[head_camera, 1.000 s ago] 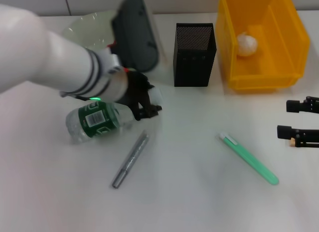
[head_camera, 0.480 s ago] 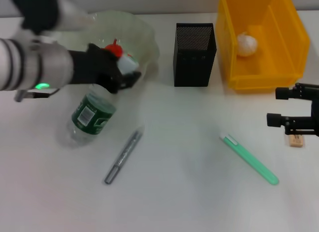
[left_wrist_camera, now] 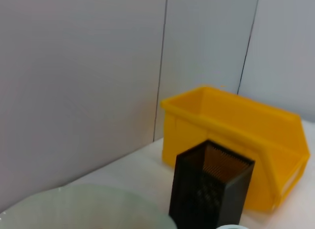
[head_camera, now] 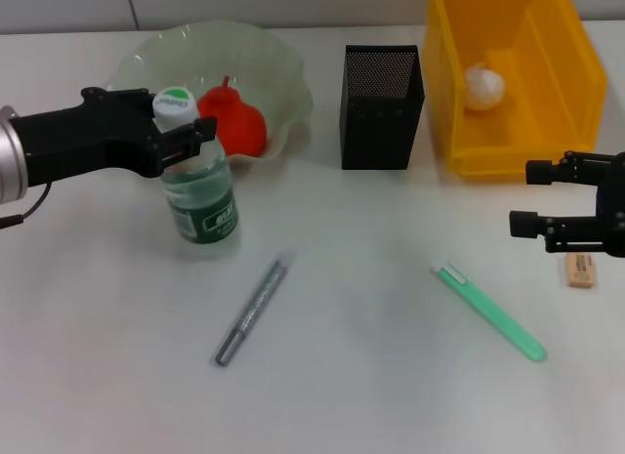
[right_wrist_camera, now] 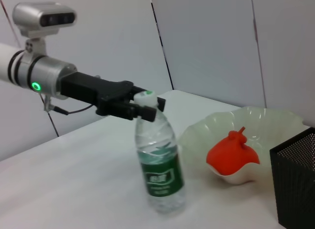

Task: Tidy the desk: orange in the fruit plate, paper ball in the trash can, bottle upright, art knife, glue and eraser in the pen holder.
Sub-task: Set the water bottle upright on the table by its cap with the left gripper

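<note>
No wording could be read anywhere. The bottle [head_camera: 198,202], standing at about 10 o'clock on the tabletop [head_camera: 371,376], carried a green label [head_camera: 203,218] with white marks on it, too small to make out. The right wrist view showed the same label [right_wrist_camera: 161,176] with a pale emblem, likewise illegible. The eraser [head_camera: 580,269] at 3 o'clock showed no legible print.
</note>
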You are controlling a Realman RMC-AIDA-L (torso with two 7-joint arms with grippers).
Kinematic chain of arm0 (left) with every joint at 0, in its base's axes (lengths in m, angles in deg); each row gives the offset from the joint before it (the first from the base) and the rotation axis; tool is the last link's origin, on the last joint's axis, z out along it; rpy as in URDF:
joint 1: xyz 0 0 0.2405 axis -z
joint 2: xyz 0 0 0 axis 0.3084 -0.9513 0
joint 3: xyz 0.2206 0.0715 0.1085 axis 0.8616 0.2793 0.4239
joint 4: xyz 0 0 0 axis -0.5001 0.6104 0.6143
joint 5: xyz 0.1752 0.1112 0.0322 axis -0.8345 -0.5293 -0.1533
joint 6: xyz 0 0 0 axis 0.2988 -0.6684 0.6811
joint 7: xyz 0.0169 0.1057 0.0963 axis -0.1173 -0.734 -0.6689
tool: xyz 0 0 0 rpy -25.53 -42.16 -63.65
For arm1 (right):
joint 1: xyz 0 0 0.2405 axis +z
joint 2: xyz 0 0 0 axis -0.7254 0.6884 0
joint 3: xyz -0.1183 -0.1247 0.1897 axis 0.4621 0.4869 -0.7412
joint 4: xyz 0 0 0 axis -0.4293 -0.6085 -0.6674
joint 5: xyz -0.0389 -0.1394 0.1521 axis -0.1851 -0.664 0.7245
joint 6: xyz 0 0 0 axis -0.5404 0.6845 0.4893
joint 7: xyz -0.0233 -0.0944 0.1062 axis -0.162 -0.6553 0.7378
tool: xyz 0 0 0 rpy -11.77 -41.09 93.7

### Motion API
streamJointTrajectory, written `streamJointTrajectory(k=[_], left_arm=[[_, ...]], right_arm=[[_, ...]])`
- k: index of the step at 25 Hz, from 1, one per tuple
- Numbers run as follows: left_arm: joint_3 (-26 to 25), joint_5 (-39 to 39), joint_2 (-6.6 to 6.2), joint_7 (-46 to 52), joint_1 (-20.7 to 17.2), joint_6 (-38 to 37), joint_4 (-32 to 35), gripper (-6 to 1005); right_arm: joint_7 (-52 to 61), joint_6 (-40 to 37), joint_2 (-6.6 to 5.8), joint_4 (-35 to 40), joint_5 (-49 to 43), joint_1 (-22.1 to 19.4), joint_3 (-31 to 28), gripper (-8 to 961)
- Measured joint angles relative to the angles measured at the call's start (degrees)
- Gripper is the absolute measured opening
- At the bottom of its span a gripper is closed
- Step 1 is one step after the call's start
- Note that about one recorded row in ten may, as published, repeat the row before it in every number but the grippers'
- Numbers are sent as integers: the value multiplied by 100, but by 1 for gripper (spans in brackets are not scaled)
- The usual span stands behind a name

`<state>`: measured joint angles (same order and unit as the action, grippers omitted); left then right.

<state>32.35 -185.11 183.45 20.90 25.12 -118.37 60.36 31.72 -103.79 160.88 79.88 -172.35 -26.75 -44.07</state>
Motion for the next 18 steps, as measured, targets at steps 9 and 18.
streamJointTrajectory(k=[9, 18], left_arm=[[-188, 557, 0, -321, -46, -18, -179, 515], [-1115, 1043, -10, -806, -7, -406, -733, 529]], right_arm=[[-1, 30, 11, -3, -3, 51, 6, 796], [-27, 33, 5, -119, -4, 46, -10, 797]])
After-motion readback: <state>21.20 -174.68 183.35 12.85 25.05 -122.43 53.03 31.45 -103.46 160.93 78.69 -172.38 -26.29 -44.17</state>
